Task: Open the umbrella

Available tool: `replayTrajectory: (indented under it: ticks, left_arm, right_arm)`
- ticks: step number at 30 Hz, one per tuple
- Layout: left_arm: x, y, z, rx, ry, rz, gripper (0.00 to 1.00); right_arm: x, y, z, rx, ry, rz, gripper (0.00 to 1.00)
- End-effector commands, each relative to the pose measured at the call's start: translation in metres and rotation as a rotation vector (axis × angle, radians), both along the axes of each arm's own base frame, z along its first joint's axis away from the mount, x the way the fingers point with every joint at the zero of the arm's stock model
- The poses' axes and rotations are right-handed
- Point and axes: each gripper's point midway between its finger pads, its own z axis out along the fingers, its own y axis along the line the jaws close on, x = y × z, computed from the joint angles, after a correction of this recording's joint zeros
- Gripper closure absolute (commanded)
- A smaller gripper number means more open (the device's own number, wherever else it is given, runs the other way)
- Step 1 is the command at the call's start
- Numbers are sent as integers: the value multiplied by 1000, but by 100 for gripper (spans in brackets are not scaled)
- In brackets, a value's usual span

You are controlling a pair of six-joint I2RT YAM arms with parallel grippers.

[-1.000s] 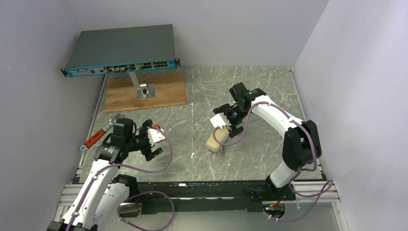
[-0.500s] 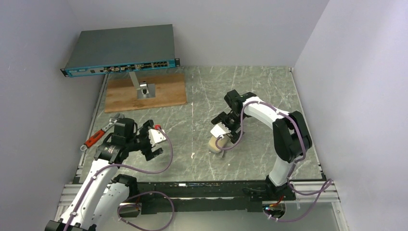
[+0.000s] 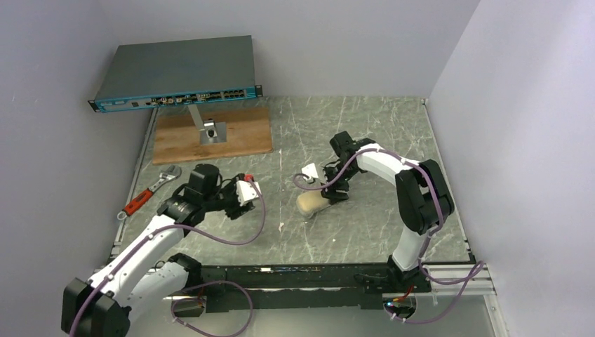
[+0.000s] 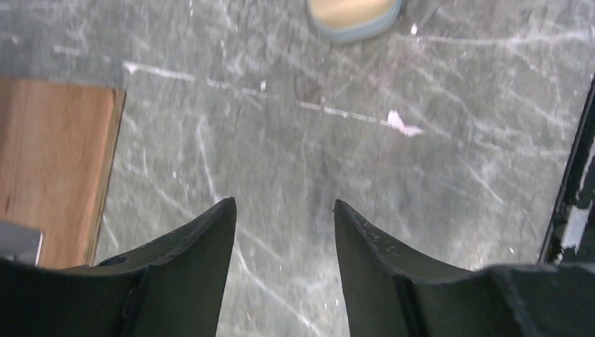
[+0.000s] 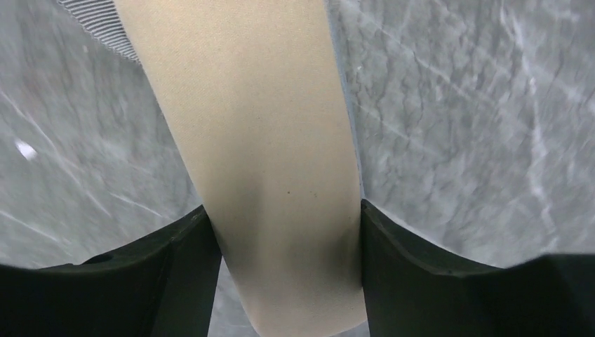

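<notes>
The umbrella [image 3: 311, 204] is a cream bundled oblong lying on the marbled table a little right of centre. In the right wrist view the umbrella [image 5: 259, 105] runs straight up between my fingers. My right gripper [image 3: 328, 189] comes down on its far end, and the right gripper [image 5: 283, 208] has both jaws pressed against the bundle's sides. My left gripper [image 3: 251, 193] hovers over bare table to the umbrella's left. In its wrist view the left gripper [image 4: 283, 203] is open with only table between the fingers, and the umbrella's end [image 4: 354, 14] shows at the top edge.
A grey network switch [image 3: 175, 70] sits at the back left. In front of it lies a wooden board [image 3: 238, 137] bearing a small metal stand [image 3: 208, 130]. A red-handled wrench [image 3: 147, 193] lies by the left edge. A white scrap [image 3: 281, 227] lies near the front.
My right gripper came down over the umbrella and closed on its sides. My left arm reached forward and right toward the table's middle, and its jaws narrowed.
</notes>
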Motion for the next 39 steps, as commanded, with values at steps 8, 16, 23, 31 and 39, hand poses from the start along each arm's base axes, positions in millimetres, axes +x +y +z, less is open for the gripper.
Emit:
replayTrajectory:
  ticks: [8,16,23,31,39]
  left_arm:
    - [47,-84,-6,-132,30,65,62]
    - [44,-129,-30,-143,115,60,69]
    - [56,-116,-29,-213,157,168,77]
    - [27,-143,-41,-196,156,-4,81]
    - [20,-165,-53,-212,238,40,83]
  right_arm:
    - [-16,15,15,102,265,-728,50]
    - [-49,5,-4,67,352,-805,52]
    - [-61,-8,-4,46,308,-756,56]
    - [-59,-6,-3,49,310,-764,58]
    - [-56,1,2,64,356,-820,59]
